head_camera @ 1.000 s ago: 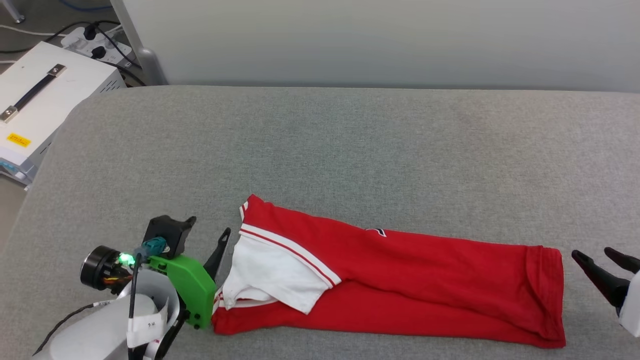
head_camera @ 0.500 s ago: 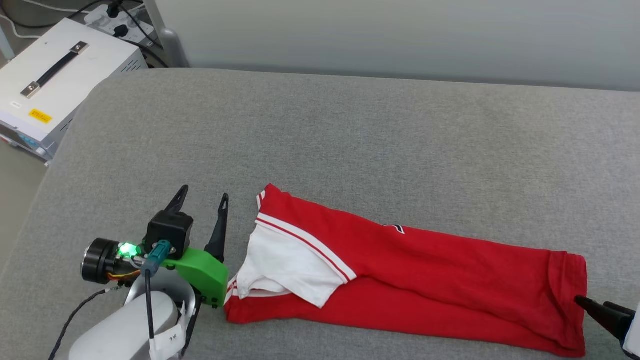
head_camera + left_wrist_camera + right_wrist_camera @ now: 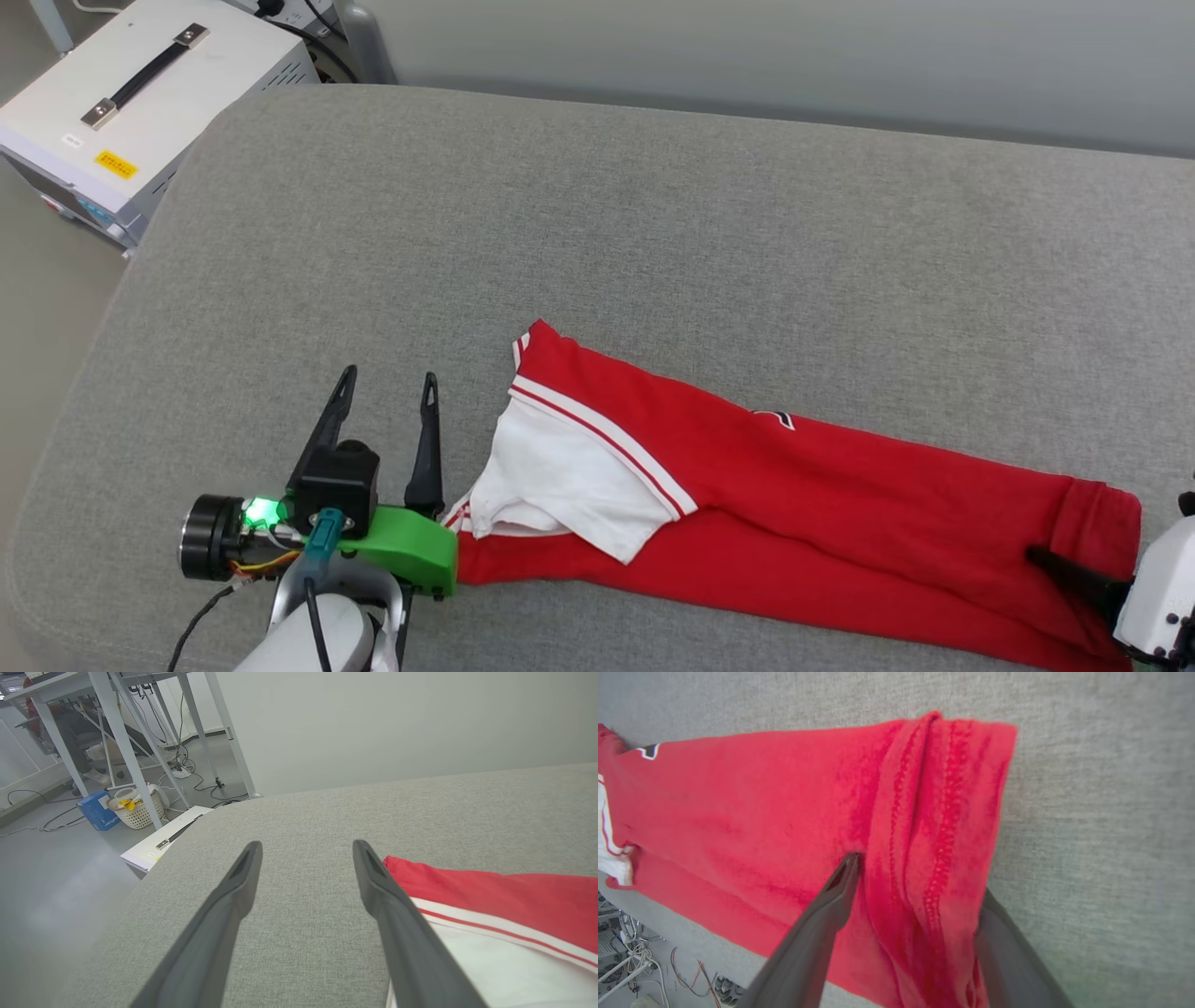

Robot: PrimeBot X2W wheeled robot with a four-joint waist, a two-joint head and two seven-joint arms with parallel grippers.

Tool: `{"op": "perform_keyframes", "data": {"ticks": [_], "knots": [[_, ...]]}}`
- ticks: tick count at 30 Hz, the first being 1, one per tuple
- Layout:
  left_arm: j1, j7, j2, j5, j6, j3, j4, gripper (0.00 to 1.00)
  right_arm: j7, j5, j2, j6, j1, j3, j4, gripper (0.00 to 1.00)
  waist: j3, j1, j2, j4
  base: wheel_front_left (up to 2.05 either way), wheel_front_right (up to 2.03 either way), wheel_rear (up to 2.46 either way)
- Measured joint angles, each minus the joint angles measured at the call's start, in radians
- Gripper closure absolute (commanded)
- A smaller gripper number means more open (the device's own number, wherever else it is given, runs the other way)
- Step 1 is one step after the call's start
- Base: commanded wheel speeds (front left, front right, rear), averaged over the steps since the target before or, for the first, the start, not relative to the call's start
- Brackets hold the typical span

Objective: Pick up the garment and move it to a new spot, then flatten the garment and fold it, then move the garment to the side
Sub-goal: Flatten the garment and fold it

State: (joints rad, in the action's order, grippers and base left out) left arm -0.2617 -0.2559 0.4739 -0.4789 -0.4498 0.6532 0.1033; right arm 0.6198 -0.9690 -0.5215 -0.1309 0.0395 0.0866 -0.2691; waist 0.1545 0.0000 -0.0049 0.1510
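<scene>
Right end effector [image 3: 920,877] is seen with fingers apart, straddling the hem of the garment [image 3: 840,504], nothing clamped yet. Left end effector [image 3: 390,375] is spread too, parked just beside the collar end at 7 o'clock. The garment is laid out as a long strip running toward 4 o'clock. Folding step, probably: the hem needs to be pinched, then carried toward the collar.

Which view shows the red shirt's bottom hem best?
The right wrist view: the hem is close, with its stitching clear. The head view shows it small at the right edge; the left wrist view shows the sleeve end instead.
</scene>
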Motion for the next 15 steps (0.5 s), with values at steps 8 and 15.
{"op": "perform_keyframes", "data": {"ticks": [8,15], "knots": [[0.067,0.000,-0.100,0.127,0.081,-0.114,0.011,0.00,-0.044,-0.004,-0.001,0.001,0.037,0.073,-0.031,1.00,-0.001,0.0000,0.0000,0.011,0.00,0.00,0.00],[0.114,0.000,-0.154,0.207,0.136,-0.193,0.008,0.00,-0.077,-0.022,-0.025,-0.001,0.049,0.111,-0.062,1.00,-0.018,0.0000,0.0000,0.005,0.00,0.00,0.00]]}}
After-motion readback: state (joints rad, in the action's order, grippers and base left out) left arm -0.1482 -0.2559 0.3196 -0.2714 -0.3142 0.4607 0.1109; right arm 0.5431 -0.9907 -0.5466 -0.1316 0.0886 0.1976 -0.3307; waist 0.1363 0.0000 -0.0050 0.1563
